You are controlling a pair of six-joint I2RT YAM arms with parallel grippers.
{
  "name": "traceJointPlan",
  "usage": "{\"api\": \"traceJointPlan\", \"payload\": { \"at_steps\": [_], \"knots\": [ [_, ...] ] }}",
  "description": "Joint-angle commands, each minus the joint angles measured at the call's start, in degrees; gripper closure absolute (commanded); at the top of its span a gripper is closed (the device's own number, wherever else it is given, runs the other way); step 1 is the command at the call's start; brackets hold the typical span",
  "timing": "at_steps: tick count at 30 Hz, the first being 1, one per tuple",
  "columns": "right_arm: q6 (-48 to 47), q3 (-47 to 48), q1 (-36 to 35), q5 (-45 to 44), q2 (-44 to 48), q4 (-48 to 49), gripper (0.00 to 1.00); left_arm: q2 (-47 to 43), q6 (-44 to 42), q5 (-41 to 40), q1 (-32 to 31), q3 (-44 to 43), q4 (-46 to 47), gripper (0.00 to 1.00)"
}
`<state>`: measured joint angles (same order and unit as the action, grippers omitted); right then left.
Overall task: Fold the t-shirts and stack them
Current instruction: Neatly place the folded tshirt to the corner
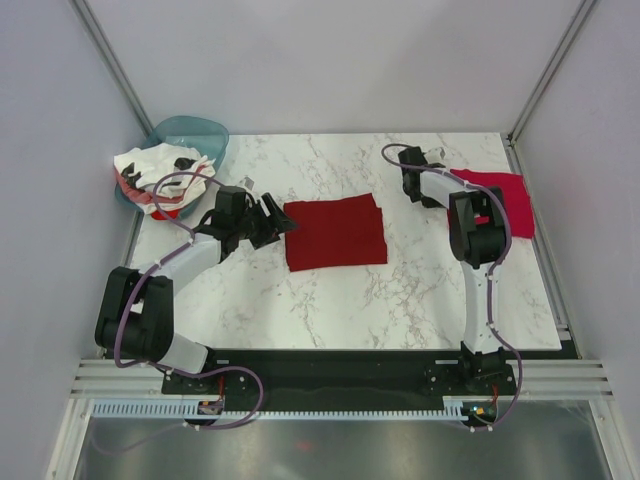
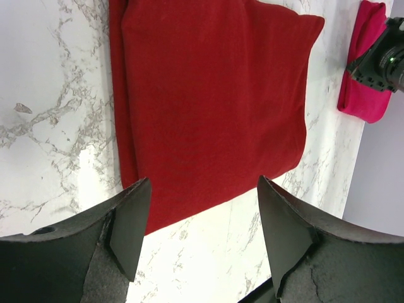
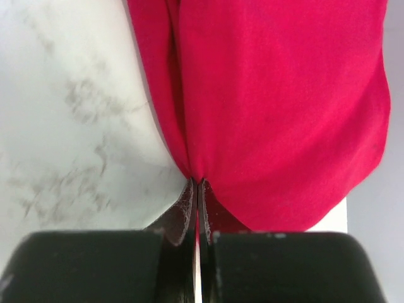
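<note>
The soft, folded dark maroon t-shirt point(image 1: 335, 232) lies flat as a neat rectangle in the middle of the table. It looks light, limp and not slippery. I judge it best taken by a pinch through all its layers at a corner or edge, otherwise the fold will likely fall open.

Well to the right of the dark maroon t-shirt lies the brighter crimson-pink t-shirt point(image 3: 284, 113), also folded. The right gripper point(image 3: 197, 183) has its fingers pressed together on a thin pucker of that shirt's edge, with the cloth drawn in to the tips.

Just left of the dark maroon t-shirt the left gripper point(image 2: 202, 189) hovers with fingers spread, holding nothing. Farther left and behind, crumpled white t-shirts with black and red marks point(image 1: 150, 170) spill from a teal translucent plastic basin point(image 1: 200, 135). Everything rests on the white marble-patterned table point(image 1: 400, 300).
</note>
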<state>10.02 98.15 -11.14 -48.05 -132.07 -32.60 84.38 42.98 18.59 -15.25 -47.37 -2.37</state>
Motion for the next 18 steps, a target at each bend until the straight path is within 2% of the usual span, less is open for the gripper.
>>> {"api": "traceJointPlan", "payload": {
  "at_steps": [1, 4, 11, 13, 14, 15, 17, 18],
  "knots": [
    [1.8, -3.0, -5.4, 0.3, 3.1, -0.8, 1.0, -1.0, -0.1, 0.5, -0.3, -0.3, 2.2, 0.25],
    [3.3, -5.8, -10.4, 0.6, 5.5, -0.7, 1.0, -0.4, -0.2, 0.5, -0.3, -0.3, 2.2, 0.25],
    [8.1, -10.3, -15.4, 18.5, 11.6, 0.1, 0.97, 0.0, -1.2, -0.3, -0.3, -0.4, 1.9, 0.24],
    [9.2, -10.8, -16.0, 21.8, 13.2, 0.7, 0.88, -0.3, -1.7, -1.0, -0.3, -0.2, 1.9, 0.23],
    [9.7, -11.6, -16.1, 22.4, 14.1, 1.0, 0.79, -0.3, -1.8, -1.3, -0.3, -0.2, 2.0, 0.23],
    [10.4, -12.3, -16.1, 22.6, 16.2, 1.3, 0.59, -0.3, -1.8, -1.6, -0.3, 0.0, 2.1, 0.21],
    [11.3, -15.8, -16.0, 21.8, 20.9, 4.2, 0.53, -0.4, -2.0, -2.7, -0.4, 0.4, 2.2, 0.19],
    [11.5, -17.2, -16.1, 21.3, 22.5, 5.3, 0.45, -0.3, -2.1, -3.0, -0.3, 0.4, 2.1, 0.16]
  ]
}}
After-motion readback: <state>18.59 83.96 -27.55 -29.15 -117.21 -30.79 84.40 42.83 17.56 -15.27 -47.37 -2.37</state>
